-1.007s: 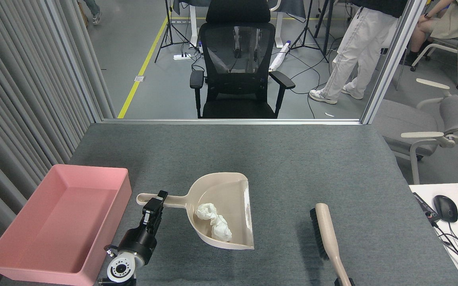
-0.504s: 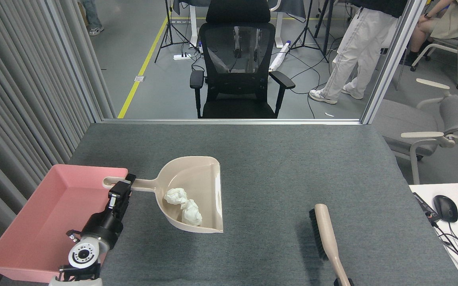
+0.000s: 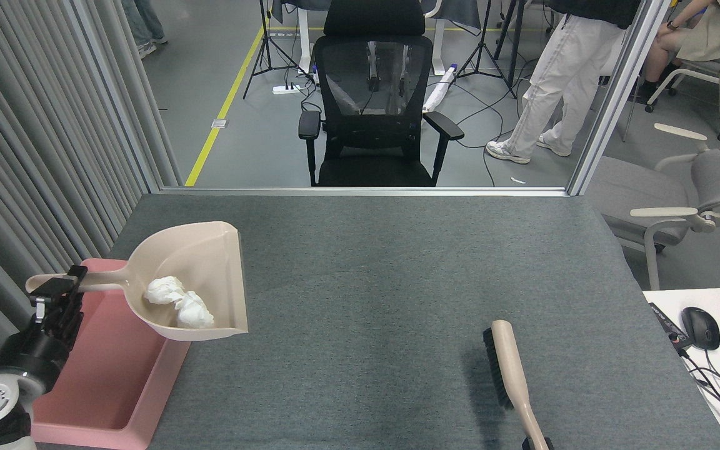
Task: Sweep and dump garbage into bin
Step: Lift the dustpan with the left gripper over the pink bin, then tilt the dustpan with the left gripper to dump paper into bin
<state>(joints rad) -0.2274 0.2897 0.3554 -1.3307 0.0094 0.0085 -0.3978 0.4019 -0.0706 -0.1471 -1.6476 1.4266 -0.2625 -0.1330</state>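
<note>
Since a second ago: dustpan (image 3: 210,269) carried from bench centre toward 9 o'clock, now raised over the pink bin's (image 3: 116,400) far end; left arm swung out with it.

Bench (image 3: 397,262): grey felt top. Bin at 8 o'clock on the bench edge, partly hidden under dustpan and arm.

Dustpan: beige, held roughly level, mouth facing 3 o'clock, handle pointing 9 o'clock.

Hand brush (image 3: 513,381): held up by the right gripper at 5 o'clock, well apart from the dustpan, bristles facing 9 o'clock. Right gripper just in sight at the handle's end.

Left gripper (image 3: 60,287): jaws clamped on the dustpan handle.

Garbage (image 3: 179,300): two white tissue wads, touching, inside the dustpan against its near wall.
</note>
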